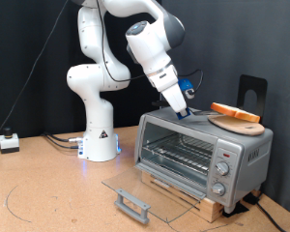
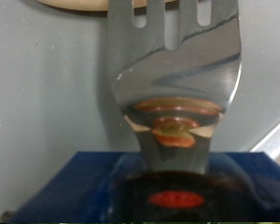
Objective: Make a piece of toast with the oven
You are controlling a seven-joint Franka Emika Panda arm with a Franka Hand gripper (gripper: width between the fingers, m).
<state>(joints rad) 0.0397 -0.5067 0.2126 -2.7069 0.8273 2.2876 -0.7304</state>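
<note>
The silver-grey oven (image 1: 198,150) stands at the exterior view's right, its glass door (image 1: 145,188) swung down flat and open, with the wire rack showing inside. The piece of toast (image 1: 234,110) lies on a round light-wood board (image 1: 244,125) on the oven's roof. My gripper (image 1: 187,106) hovers just above the roof, left of the toast, shut on the dark handle (image 1: 188,89) of a metal fork-like spatula. In the wrist view the spatula's shiny blade (image 2: 177,65) points at a pale tan edge (image 2: 84,4), and its dark handle (image 2: 168,187) fills the foreground. My blue fingers show there.
The oven sits on a wooden base (image 1: 188,198). The door's bar handle (image 1: 132,203) sticks out over the table. A black stand (image 1: 251,92) rises behind the oven. A small white box (image 1: 8,142) and cables lie at the exterior view's left, near the arm's base (image 1: 99,143).
</note>
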